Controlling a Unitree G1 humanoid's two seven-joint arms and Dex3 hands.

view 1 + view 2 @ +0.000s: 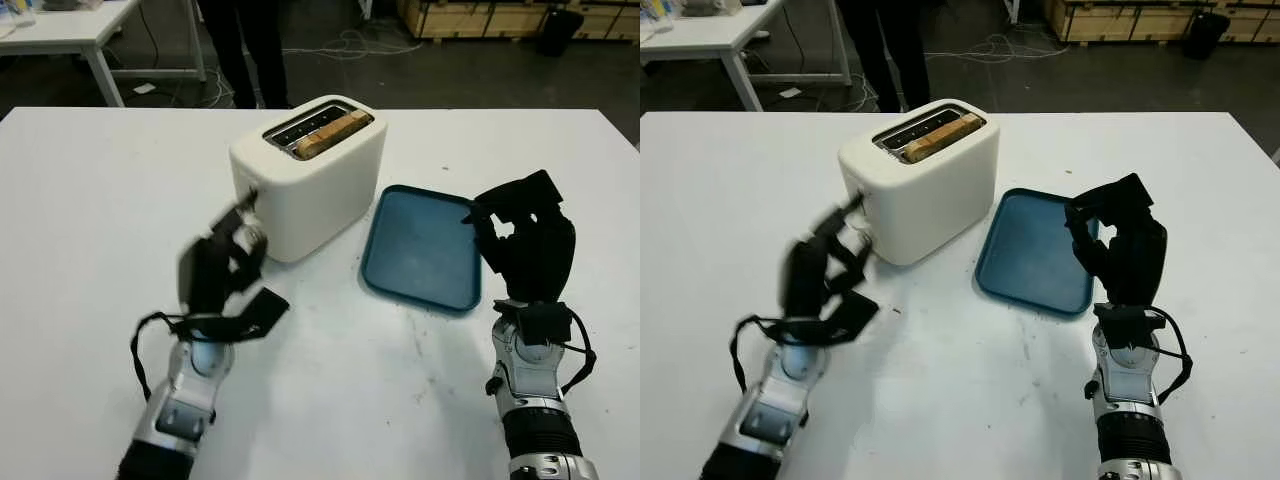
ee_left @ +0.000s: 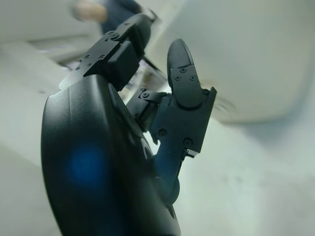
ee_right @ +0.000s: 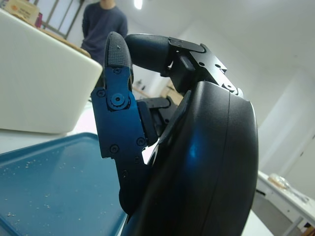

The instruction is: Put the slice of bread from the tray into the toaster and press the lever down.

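Note:
The cream toaster point(image 1: 310, 180) stands at the middle of the white table point(image 1: 90, 220). A browned slice of bread point(image 1: 330, 133) sits in its right-hand slot, top edge showing. The blue tray point(image 1: 420, 250) lies just right of the toaster and holds only crumbs. My left hand point(image 1: 225, 260) is open and raised at the toaster's near left end, its fingertips point(image 1: 246, 205) up against that end face. It looks smeared by motion. Whether it touches the lever I cannot tell. My right hand point(image 1: 525, 240) is shut, upright beside the tray's right edge.
A person point(image 1: 250, 50) in dark trousers stands beyond the far table edge, behind the toaster. Another white table point(image 1: 60, 30) is at the back left, and wooden crates point(image 1: 500, 15) at the back right. Cables lie on the dark floor.

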